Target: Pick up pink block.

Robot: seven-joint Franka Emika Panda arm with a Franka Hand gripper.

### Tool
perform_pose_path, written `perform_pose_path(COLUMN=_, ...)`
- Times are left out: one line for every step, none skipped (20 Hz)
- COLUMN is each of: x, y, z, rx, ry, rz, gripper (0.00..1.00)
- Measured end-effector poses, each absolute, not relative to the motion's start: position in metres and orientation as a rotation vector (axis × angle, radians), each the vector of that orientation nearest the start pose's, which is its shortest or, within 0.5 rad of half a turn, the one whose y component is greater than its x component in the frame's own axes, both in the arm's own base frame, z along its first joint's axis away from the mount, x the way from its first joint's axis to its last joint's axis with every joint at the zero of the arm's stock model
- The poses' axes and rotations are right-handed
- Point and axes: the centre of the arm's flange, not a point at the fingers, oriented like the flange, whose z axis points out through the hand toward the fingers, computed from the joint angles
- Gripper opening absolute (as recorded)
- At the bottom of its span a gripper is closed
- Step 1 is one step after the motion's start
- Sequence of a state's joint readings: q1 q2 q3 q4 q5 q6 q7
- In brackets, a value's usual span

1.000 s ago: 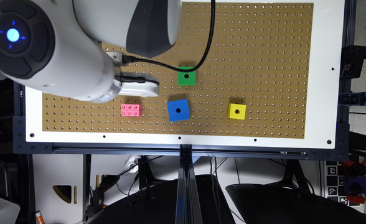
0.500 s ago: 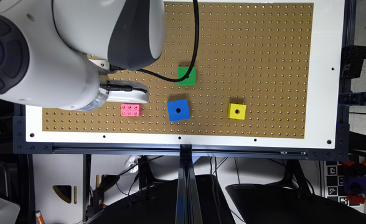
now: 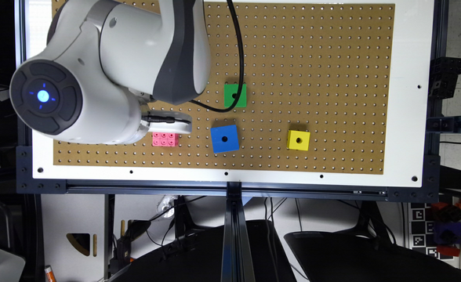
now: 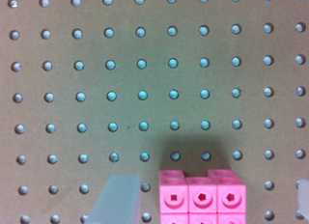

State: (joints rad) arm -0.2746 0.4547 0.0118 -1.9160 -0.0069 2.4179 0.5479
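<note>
The pink block [image 3: 165,139], a small studded brick, lies on the brown pegboard [image 3: 313,58] toward the exterior view's left, near the front edge. The white part of my gripper [image 3: 168,123] hangs just over the block's far edge. In the wrist view the pink block [image 4: 203,197] sits at the picture's edge between my two fingers. One translucent finger [image 4: 118,200] is close beside it; the other finger [image 4: 304,200] barely shows, with a wide gap to the block. The gripper [image 4: 211,197] is open and holds nothing.
A blue cube [image 3: 224,138] sits to the exterior view's right of the pink block, a green cube [image 3: 235,95] behind it, and a yellow cube [image 3: 298,140] further right. The arm's black cable [image 3: 236,58] loops over the green cube. The white table rim [image 3: 230,175] borders the pegboard.
The arm's bulky joints have shifted in the exterior view. The white gripper part has crept toward the pink block and now overlaps its far edge. The blocks have not moved.
</note>
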Motion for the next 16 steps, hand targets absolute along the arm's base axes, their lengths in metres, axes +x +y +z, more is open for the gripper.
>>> perform_pose_path(x=0.611, y=-0.165, z=0.254, rx=-2.882, ry=1.231, rz=-0.067, gripper=1.0)
perform_pose_path(x=0.611, y=-0.165, z=0.25, rx=-2.883, ry=1.231, rz=-0.064, gripper=1.0)
perform_pose_path(x=0.611, y=-0.165, z=0.246, rx=-2.883, ry=1.231, rz=-0.061, gripper=1.0)
perform_pose_path(x=0.611, y=-0.165, z=0.244, rx=-2.883, ry=1.231, rz=-0.059, gripper=1.0)
perform_pose_path(x=0.611, y=-0.165, z=0.243, rx=-2.883, ry=1.231, rz=-0.057, gripper=1.0)
perform_pose_path(x=0.611, y=-0.165, z=0.243, rx=-2.883, ry=1.231, rz=-0.057, gripper=1.0)
perform_pose_path(x=0.611, y=-0.165, z=0.244, rx=-2.883, ry=1.231, rz=-0.058, gripper=1.0)
perform_pose_path(x=0.612, y=-0.164, z=0.244, rx=-2.883, ry=1.229, rz=-0.062, gripper=1.0)
perform_pose_path(x=0.614, y=-0.164, z=0.246, rx=-2.883, ry=1.226, rz=-0.069, gripper=1.0)
perform_pose_path(x=0.617, y=-0.163, z=0.248, rx=-2.882, ry=1.223, rz=-0.077, gripper=1.0)
perform_pose_path(x=0.621, y=-0.163, z=0.249, rx=-2.882, ry=1.219, rz=-0.086, gripper=1.0)
perform_pose_path(x=0.625, y=-0.163, z=0.249, rx=-2.881, ry=1.217, rz=-0.091, gripper=1.0)
perform_pose_path(x=0.629, y=-0.164, z=0.247, rx=-2.881, ry=1.216, rz=-0.096, gripper=1.0)
perform_pose_path(x=0.632, y=-0.164, z=0.245, rx=-2.88, ry=1.215, rz=-0.098, gripper=1.0)
perform_pose_path(x=0.635, y=-0.165, z=0.243, rx=-2.88, ry=1.215, rz=-0.1, gripper=1.0)
perform_pose_path(x=0.637, y=-0.166, z=0.241, rx=-2.879, ry=1.215, rz=-0.101, gripper=1.0)
